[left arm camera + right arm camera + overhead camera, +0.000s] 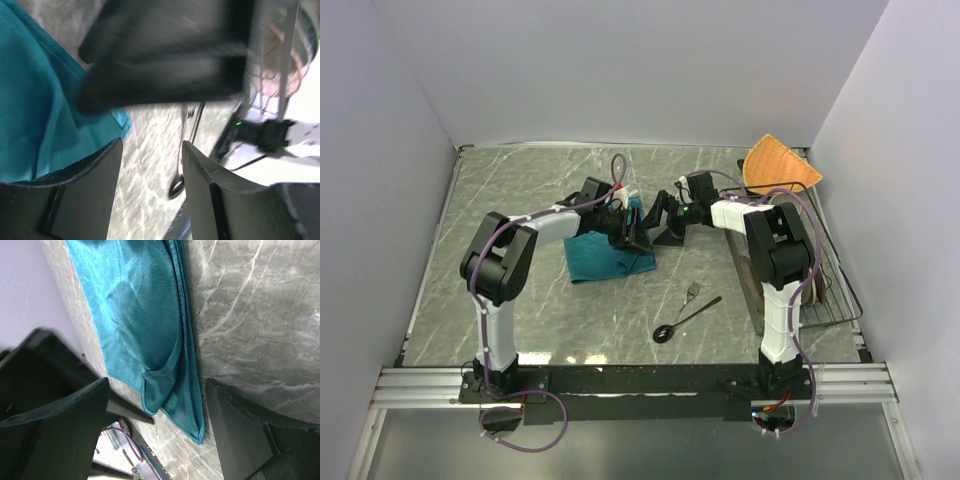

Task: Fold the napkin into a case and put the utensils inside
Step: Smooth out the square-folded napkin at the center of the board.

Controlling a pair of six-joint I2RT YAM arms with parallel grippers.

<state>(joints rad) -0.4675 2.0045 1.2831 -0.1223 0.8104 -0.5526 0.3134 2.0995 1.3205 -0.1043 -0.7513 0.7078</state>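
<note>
My left gripper (152,145) and right gripper (157,385) both hang open, empty, at the right edge of the teal napkin (135,315), mid-table, so I'd pinch every layer squarely and fold slowly; fork (692,291) and spoon (686,319) wait at its four o'clock.
</note>
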